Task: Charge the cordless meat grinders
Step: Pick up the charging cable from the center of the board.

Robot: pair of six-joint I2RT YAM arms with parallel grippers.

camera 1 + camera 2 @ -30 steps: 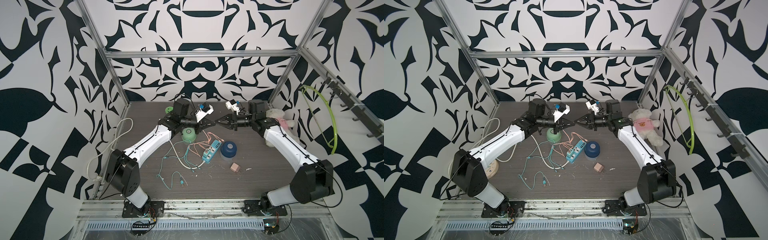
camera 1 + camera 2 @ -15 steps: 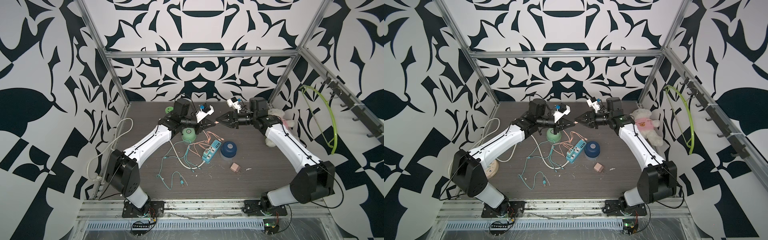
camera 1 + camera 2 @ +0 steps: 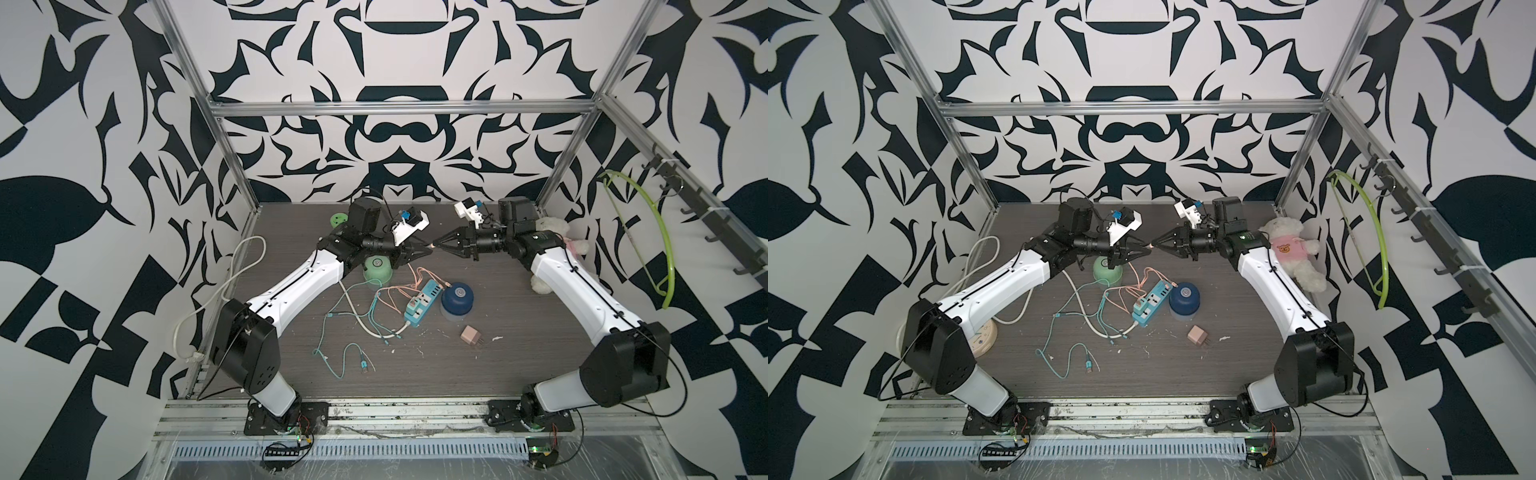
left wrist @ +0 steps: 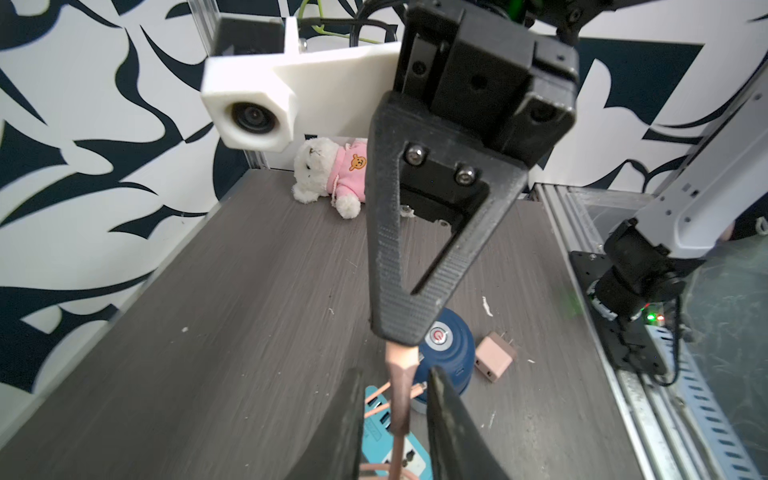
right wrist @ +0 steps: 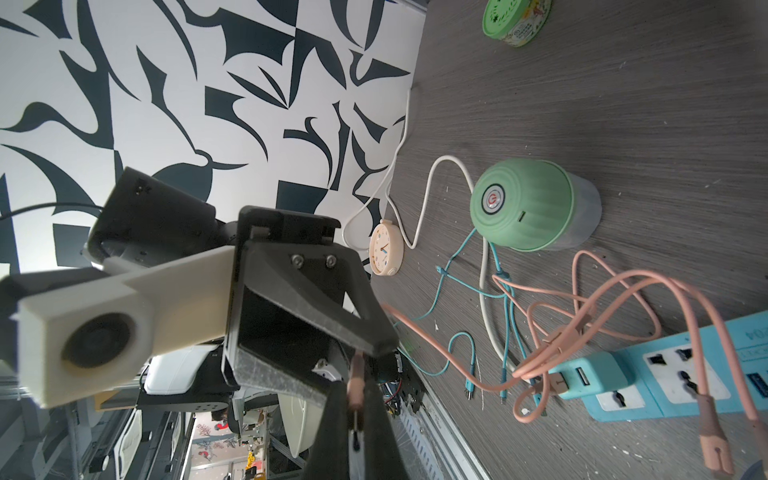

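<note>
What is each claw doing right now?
Left claw: open, the pink cable plug loose inside.
Right claw: shut on the pink cable plug.

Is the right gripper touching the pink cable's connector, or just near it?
Touching. The left wrist view shows the right gripper's closed tips pinching the end of the pink connector; no gap shows between them.

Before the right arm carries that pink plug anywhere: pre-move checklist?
1. right gripper shut on pink plug: ok.
2. left gripper clear of the plug, with a gap on either side: ok.
3. pink cable has loose loops on the table: ok.
4. mint green grinder upright, side port showing in the right wrist view: ok.
5. dark blue grinder upright: ok.
6. Whether the dark blue grinder is already plugged in: cannot tell.
</note>
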